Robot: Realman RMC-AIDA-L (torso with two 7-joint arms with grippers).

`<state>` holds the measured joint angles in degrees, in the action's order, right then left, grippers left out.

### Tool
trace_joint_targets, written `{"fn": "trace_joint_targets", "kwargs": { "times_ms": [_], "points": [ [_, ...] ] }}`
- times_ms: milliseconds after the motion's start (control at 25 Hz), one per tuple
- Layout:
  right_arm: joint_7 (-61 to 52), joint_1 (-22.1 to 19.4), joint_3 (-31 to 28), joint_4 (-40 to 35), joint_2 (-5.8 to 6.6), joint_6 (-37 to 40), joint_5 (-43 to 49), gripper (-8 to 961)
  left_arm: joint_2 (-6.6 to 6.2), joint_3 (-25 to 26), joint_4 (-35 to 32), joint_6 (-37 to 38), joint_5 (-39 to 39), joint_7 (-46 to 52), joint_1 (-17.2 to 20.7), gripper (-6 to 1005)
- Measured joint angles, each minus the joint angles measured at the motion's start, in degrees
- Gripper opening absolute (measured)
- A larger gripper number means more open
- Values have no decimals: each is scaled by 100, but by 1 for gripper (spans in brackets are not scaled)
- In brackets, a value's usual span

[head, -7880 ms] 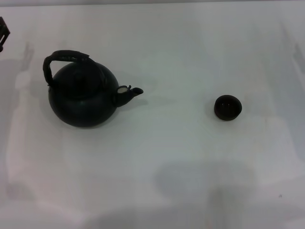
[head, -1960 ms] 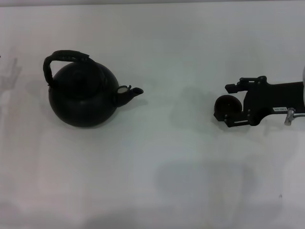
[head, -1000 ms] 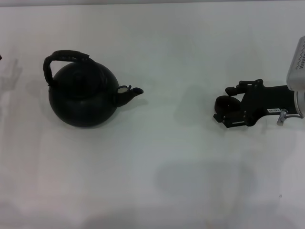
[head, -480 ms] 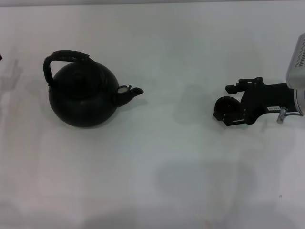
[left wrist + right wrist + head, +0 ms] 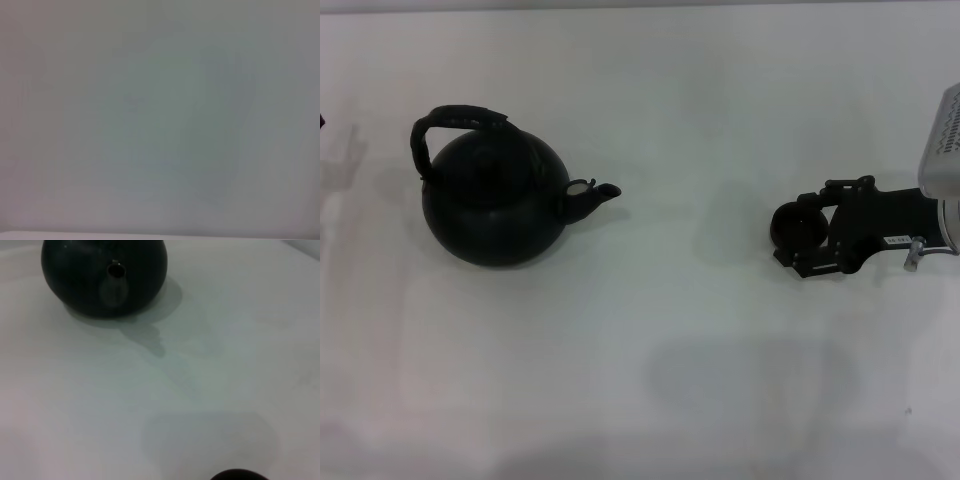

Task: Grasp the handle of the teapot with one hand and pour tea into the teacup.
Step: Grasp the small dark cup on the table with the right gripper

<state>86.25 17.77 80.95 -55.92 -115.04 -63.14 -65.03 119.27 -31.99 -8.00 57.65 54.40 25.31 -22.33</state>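
Observation:
The large dark teapot stands at the table's left with its stubby spout pointing right. Its ribbed arched handle stands over the top, and nothing holds it. The tiny dark teacup sits at the right. My right gripper reaches in from the right, one finger on each side of the cup and close against it. The right wrist view shows the teapot spout-on and the cup's rim at the edge. My left gripper is out of view.
The white table carries only the teapot and the cup, with a wide bare stretch between them. The left wrist view shows only a plain grey wall and a pale strip along the bottom. The right arm's silver body stands at the right edge.
Since 7.9 s ago my right gripper has come in from the right around the teacup. In the last half second its fingers have stayed wide open around the cup. The teapot has not moved.

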Motion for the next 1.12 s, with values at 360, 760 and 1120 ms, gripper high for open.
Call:
{"fn": "trace_joint_targets", "kwargs": {
  "times_ms": [360, 760, 1120],
  "points": [
    [8, 11, 0, 89, -1, -26, -17, 849, 0, 0, 0, 1, 0, 0, -8, 861],
    [35, 80, 2, 99, -16, -11, -45, 769, -9, 0, 0, 1, 0, 0, -9, 862],
    [38, 96, 9, 109, -18, 30, -50, 730, -9, 0, 0, 1, 0, 0, -14, 862]
  ]
}}
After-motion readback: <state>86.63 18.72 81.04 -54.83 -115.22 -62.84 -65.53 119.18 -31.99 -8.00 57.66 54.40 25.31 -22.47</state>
